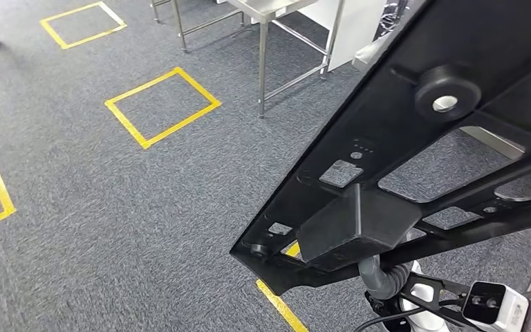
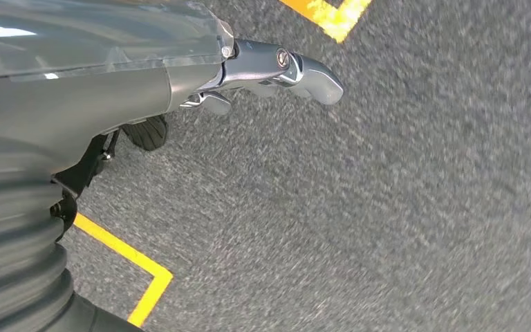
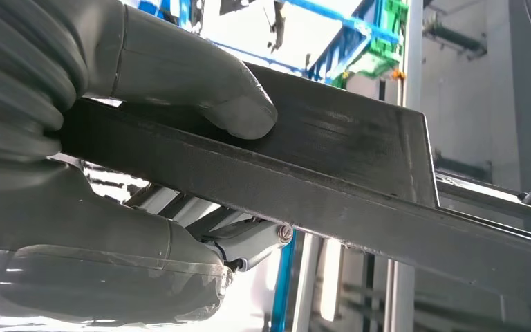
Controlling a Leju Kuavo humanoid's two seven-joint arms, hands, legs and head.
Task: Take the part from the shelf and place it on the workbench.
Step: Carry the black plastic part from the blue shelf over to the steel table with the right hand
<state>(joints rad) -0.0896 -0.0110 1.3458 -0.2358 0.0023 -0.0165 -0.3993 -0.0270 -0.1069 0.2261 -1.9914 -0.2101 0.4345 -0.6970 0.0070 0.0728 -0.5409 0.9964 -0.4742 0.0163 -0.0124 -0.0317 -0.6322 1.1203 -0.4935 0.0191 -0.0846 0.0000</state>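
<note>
Part (image 1: 415,138) clamped by right hand (image 3: 145,138), thumb over edge, carried high in front of steel workbench (image 1: 276,10); left hand (image 2: 276,69) holds nothing, fingers loosely apart.

Black slotted part (image 1: 401,145), tilted aloft

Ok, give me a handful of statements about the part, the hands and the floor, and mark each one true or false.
1. The right hand grips the black plastic part. True.
2. The part lies on the steel workbench. False: it is held above the carpet.
3. The left hand holds a part. False: it holds nothing, over grey carpet.
4. Yellow tape squares mark the floor. True.
5. The carpet is red. False: grey.
</note>
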